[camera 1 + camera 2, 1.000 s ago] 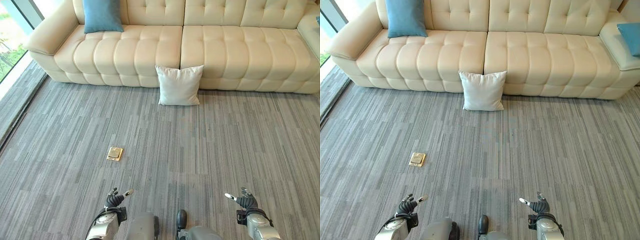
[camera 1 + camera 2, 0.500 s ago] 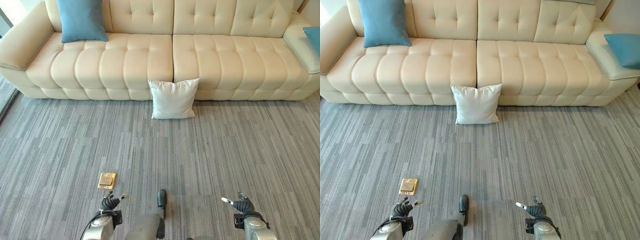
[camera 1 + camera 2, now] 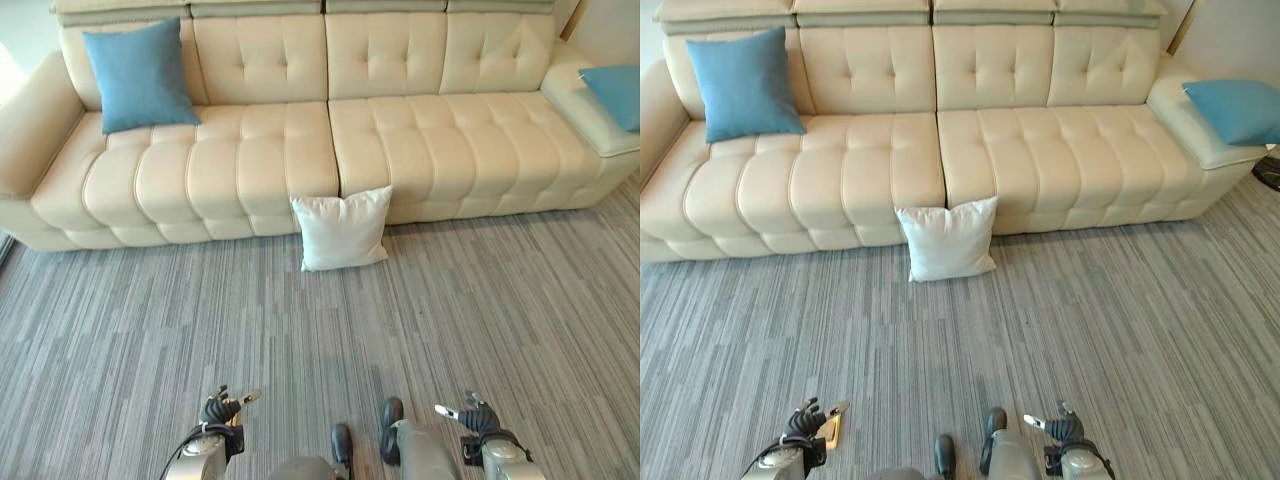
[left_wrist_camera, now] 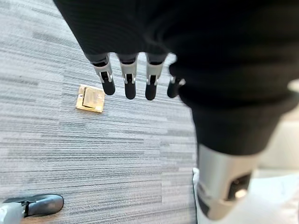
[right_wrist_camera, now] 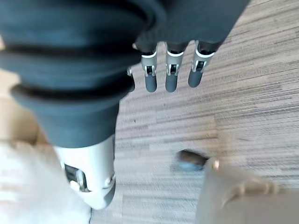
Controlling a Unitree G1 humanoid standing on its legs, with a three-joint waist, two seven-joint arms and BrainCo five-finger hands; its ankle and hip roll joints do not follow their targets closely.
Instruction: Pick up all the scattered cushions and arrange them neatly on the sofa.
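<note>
A white cushion (image 3: 341, 229) stands on the grey carpet, leaning against the front of the cream sofa (image 3: 260, 160) at its middle seam. A blue cushion (image 3: 138, 74) rests upright against the sofa's back at the left end. Another blue cushion (image 3: 1235, 108) lies on the sofa's right armrest. My left hand (image 3: 219, 411) hangs low at the bottom left, open and empty, its fingers (image 4: 129, 87) relaxed over the carpet. My right hand (image 3: 474, 419) hangs at the bottom right, open and empty too, with fingers (image 5: 170, 80) straight.
A small brass floor plate (image 4: 91, 98) is set in the carpet beside my left hand (image 3: 805, 421). Grey striped carpet (image 3: 480, 300) stretches between me and the sofa. A dark round base (image 3: 1268, 172) shows at the far right past the sofa's end.
The camera has shifted: the sofa's whole back and right end have come into view, and the floor plate has slid down toward my left hand. Both hands stay low and empty.
</note>
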